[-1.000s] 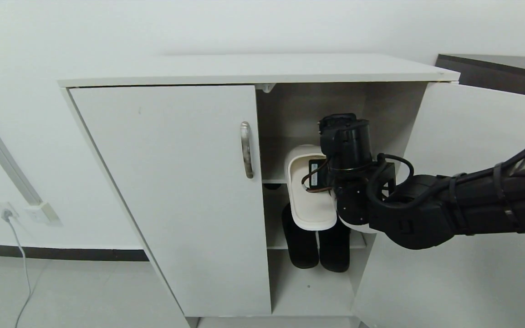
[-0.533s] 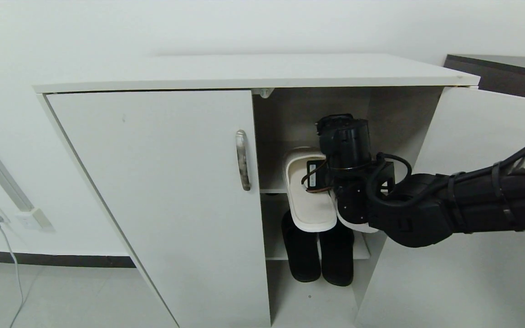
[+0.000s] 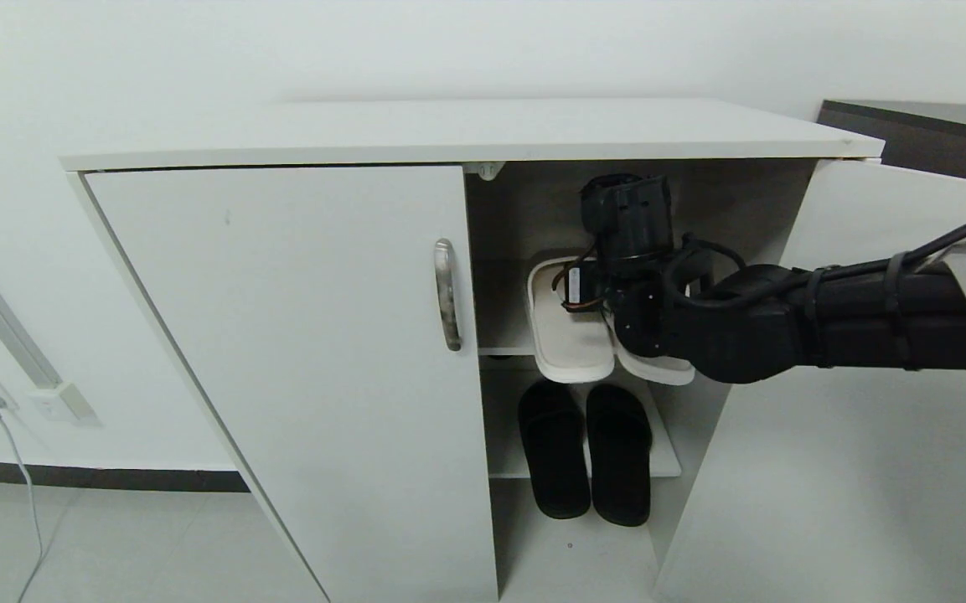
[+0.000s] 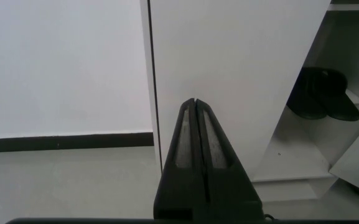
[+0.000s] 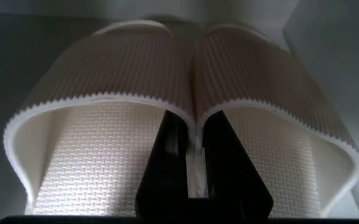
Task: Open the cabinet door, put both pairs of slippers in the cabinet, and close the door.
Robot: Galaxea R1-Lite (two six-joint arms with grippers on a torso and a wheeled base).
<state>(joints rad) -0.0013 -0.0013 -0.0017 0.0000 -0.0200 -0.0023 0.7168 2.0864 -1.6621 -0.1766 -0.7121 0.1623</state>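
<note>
White slippers (image 3: 575, 347), clamped tight in the right gripper (image 5: 195, 134), have risen above the black slippers (image 3: 554, 452), apparently onto the upper shelf (image 3: 499, 332), ready for release.

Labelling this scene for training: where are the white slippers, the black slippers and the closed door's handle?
white slippers (image 3: 570, 347), head view, footbed of the left one.
black slippers (image 3: 553, 452), head view, middle of the left one.
door handle (image 3: 446, 293), head view, middle of the bar.

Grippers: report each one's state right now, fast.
Left gripper: shut, empty.
Right gripper: shut on the white slippers, pinching their inner edges together.
</note>
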